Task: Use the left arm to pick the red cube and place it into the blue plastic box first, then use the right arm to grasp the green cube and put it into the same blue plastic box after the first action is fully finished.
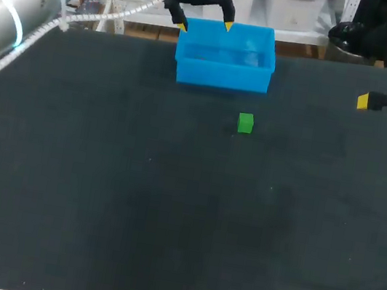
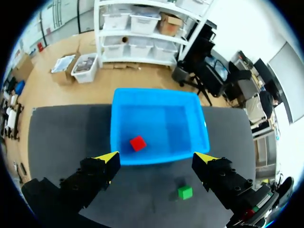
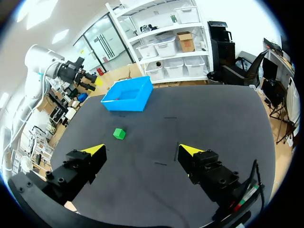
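Left fingers [image 2: 102, 166] hang spread over the blue box [image 1: 223, 76], red cube [image 2: 137, 143] inside; right fingers [image 3: 88, 159] spread, green cube [image 1: 245, 123] on worktop [image 1: 166, 222].

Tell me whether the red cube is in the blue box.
In: the red cube lies on the floor of the blue box, apart from the open left gripper.

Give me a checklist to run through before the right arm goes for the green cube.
1. First step done, red cube lying inside the blue box: ok.
2. The left pincer open and empty: ok.
3. The left pincer away from the box: not ok, it hangs just above the box.
4. The green cube free to grasp: ok, alone on the table, apart from the box.
5. The right pincer open and empty: ok.
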Robot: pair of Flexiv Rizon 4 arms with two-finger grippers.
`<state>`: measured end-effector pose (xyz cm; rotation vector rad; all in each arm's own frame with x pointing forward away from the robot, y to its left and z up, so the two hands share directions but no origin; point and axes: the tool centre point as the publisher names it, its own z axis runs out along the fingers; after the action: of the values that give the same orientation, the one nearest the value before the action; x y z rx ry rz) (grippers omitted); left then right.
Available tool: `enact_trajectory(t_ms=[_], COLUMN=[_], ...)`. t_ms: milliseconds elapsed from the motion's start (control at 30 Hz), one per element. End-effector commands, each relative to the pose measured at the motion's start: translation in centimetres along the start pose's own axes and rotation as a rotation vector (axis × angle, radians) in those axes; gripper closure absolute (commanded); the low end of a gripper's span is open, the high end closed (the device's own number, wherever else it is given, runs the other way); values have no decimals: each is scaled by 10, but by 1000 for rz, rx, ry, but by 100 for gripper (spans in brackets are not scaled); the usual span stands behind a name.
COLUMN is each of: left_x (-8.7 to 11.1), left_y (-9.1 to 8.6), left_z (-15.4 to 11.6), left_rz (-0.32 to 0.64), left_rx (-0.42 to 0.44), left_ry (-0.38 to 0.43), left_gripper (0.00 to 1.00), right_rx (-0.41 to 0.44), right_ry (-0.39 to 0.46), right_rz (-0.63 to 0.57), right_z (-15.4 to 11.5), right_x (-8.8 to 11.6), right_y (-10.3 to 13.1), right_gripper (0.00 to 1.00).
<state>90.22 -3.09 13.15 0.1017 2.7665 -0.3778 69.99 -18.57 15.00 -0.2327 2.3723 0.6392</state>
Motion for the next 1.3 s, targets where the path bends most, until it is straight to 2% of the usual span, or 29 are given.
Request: enact_trajectory(t_ms=[33, 133, 367, 500, 567, 1300], left_x=[60, 72, 99, 109, 113, 114], left_y=[8, 8, 4, 3, 3, 3], left_z=[-21, -23, -28, -27, -26, -26], left_rz=[10, 32, 175, 236, 225, 234], left_rx=[35, 45, 36, -27, -42, -45], left_ry=[-109, -98, -77, -58, -43, -45], left_gripper=[0, 0, 0, 0, 0, 0], right_rx=[1, 1, 1, 1, 1, 1], right_ry=[0, 0, 0, 0, 0, 0], right_rz=[0, 0, 0, 0, 0, 0], right_z=[0, 0, 0, 0, 0, 0], right_x=[0, 0, 0, 0, 0, 0], right_y=[0, 0, 0, 0, 0, 0], right_gripper=[0, 0, 0, 0, 0, 0])
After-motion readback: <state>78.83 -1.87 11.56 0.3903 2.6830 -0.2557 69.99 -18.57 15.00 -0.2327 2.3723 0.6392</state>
